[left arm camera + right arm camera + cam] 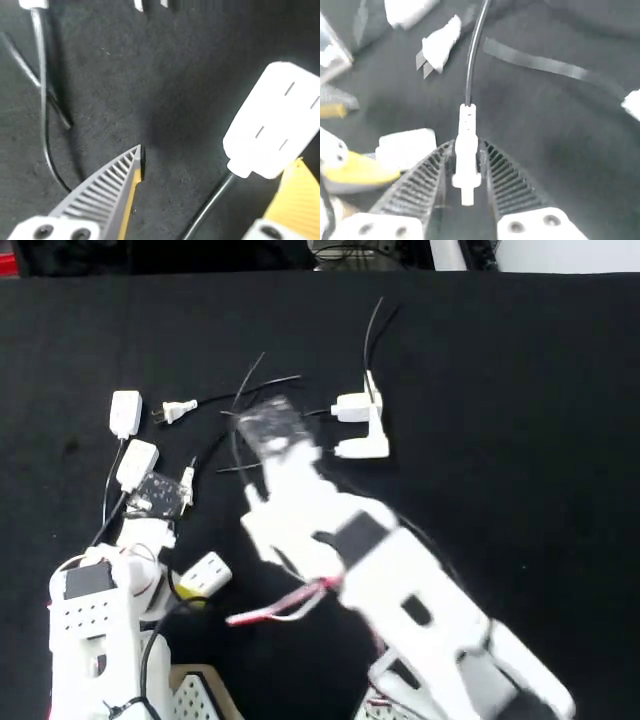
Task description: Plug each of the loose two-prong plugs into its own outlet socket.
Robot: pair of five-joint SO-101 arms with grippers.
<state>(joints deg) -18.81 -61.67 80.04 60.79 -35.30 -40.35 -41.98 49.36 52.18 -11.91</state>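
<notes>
high view: loose two-prong plug (pixel 180 411) lies on the black counter (pixel 520 390), just beside an outlet socket (pixel 125 412). right arm (pixel 400 590) blurred over the middle.

left wrist view: left gripper (pixel 220 157) wide, empty. white socket block (pixel 275 117) sits just beside its yellow finger (pixel 295 200).

right wrist view: right gripper (pixel 466 165) pinched on a slim white plug body (pixel 466 150). its prongs are hard to make out. looks light, rigid plastic. the limp cord (pixel 475 60) may tug. the body seems the best place to hold.

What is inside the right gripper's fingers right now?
The right gripper holds a white plug on a black cord, squeezed between both fingers. The fingers cover its sides; its prongs cannot be made out.
</notes>
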